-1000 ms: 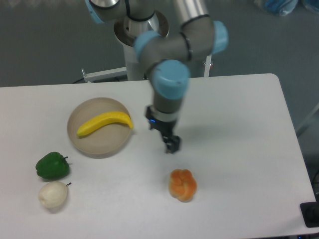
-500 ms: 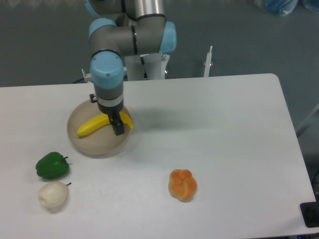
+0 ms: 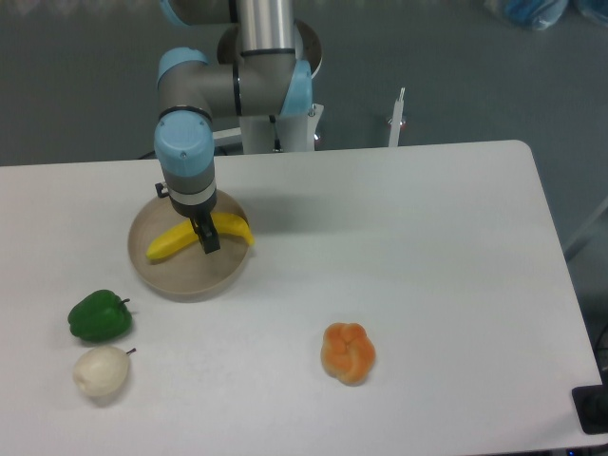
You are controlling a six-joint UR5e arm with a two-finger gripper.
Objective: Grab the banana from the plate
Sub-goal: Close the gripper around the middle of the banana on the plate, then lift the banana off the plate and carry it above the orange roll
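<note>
The banana (image 3: pixel 176 241) lies on the plate (image 3: pixel 180 278) in the left half of the frame, a little above the middle. It is bright yellow and curved, with one end pointing toward the lower left rim of the plate and the other end toward the right rim. The plate is round, shallow and beige, and it sits flat on the white tabletop (image 3: pixel 427 266).

The arm comes down from the top of the frame, with grey tubes and light blue joint caps. Its hand (image 3: pixel 208 239) points downward and is placed over the middle of the banana, so that the dark fingers cross the yellow fruit and hide a short part of it. The fingers look close together at the banana, but from this view it cannot be told whether they are pinching the fruit or only standing around it.

A green bell pepper (image 3: pixel 99 316) rests on the tabletop at the lower left, below the plate and apart from it. Just below the pepper lies a pale, cream-coloured pear-like fruit (image 3: pixel 101 371) with a small dark stem. An orange, lumpy bun (image 3: pixel 348 351) sits alone in the lower middle of the frame, well apart from the plate and the hand.
</note>
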